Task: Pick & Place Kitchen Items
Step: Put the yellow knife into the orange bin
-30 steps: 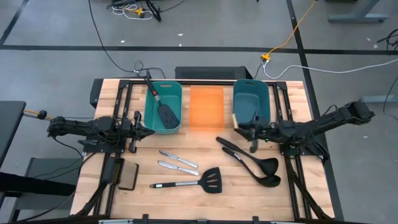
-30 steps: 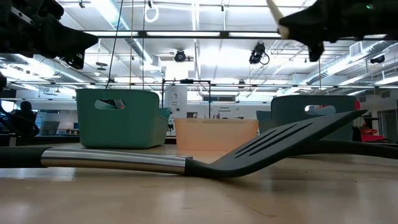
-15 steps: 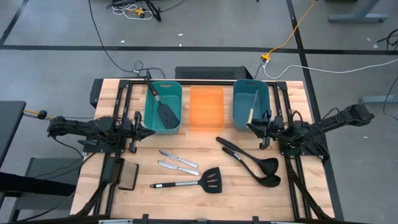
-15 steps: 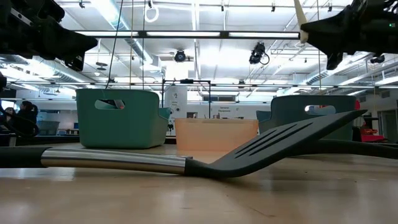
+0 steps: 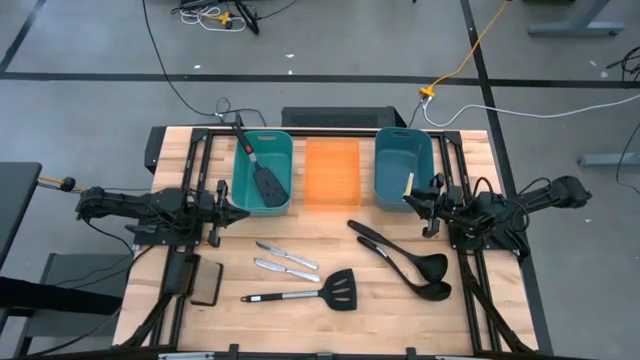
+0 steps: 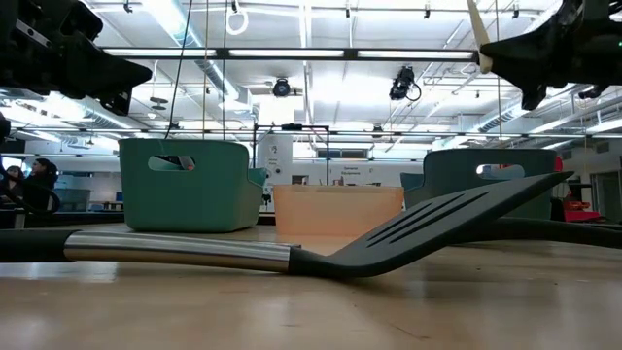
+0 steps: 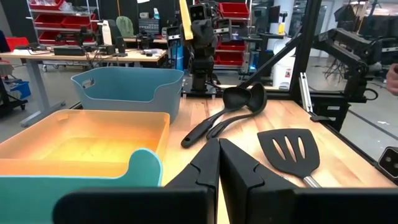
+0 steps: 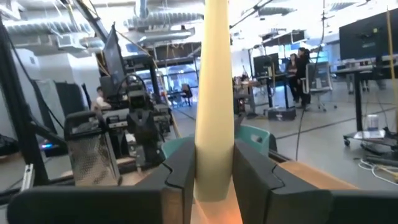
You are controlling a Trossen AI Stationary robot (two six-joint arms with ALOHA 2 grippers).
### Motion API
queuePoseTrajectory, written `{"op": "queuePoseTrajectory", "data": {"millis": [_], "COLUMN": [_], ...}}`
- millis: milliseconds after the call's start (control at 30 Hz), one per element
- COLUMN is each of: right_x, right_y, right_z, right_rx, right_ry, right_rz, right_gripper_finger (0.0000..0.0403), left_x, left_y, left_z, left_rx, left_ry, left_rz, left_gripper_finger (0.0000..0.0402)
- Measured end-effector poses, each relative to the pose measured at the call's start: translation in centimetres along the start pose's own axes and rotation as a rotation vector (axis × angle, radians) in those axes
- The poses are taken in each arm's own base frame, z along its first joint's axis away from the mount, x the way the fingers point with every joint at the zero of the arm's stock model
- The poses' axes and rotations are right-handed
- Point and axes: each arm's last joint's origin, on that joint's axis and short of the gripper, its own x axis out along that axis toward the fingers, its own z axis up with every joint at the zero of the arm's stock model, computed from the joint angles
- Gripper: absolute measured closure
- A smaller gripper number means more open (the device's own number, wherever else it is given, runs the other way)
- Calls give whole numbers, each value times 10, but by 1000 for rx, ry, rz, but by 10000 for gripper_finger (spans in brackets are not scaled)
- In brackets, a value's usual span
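My right gripper (image 5: 411, 197) hovers at the near edge of the dark teal bin (image 5: 404, 160), shut on a slim pale-yellow knife (image 8: 214, 74) that stands up out of it (image 6: 476, 24). My left gripper (image 5: 240, 211) waits shut beside the light teal bin (image 5: 262, 150), touching nothing. One black slotted spatula (image 5: 264, 178) leans in that bin. Flat on the table lie the other spatula (image 5: 312, 293), two silver knives (image 5: 287, 255) (image 5: 283, 268) and two black ladles (image 5: 398, 252) (image 5: 412, 278). My right gripper pinches the pale-yellow knife near its lower end (image 8: 214, 152) between the two fingers (image 8: 180, 171). The fingers come about level from the table's right side and lie across the knife. The knife is lifted clear and stands nearly upright above the fingers.
An orange bin (image 5: 331, 150) sits between the two teal bins along the far edge. A black mesh holder stands near the left front corner. Arm frames run along both sides of the wooden table (image 5: 330, 325).
My right gripper has drawn back toward the table's right edge with the pale-yellow knife. The knife, which leaned toward the table's left, has tipped nearly upright.
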Motion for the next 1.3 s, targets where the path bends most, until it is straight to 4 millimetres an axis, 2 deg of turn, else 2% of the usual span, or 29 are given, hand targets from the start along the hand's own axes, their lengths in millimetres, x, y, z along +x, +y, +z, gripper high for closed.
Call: {"op": "queuePoseTrajectory", "data": {"millis": [467,567,667,833,1000,1133,1233,1300], "right_x": [-1,4,15,46,99,145,172,191], "right_y": [-1,2,9,27,45,48,42,38], "right_z": [-4,6,33,84,118,120,102,86], "right_rx": [68,78,75,-6,-39,13,13,20], "right_ry": [47,71,126,303,493,677,863,925], "right_rz": [-11,-7,-42,-152,-267,-388,-501,-536], "right_gripper_finger": [318,318,318,318,318,318,318,318], "left_x": [0,0,0,0,0,0,0,0], "left_y": [0,0,0,0,0,0,0,0], "left_z": [0,0,0,2,2,2,2,2], "left_rx": [0,-1,-2,-6,-25,-25,-25,-26], "left_ry": [0,-1,-1,-19,-21,-21,-21,-21], "left_rz": [-4,2,4,3,3,3,3,3], "left_gripper_finger": [389,389,389,389,389,389,389,389]}}
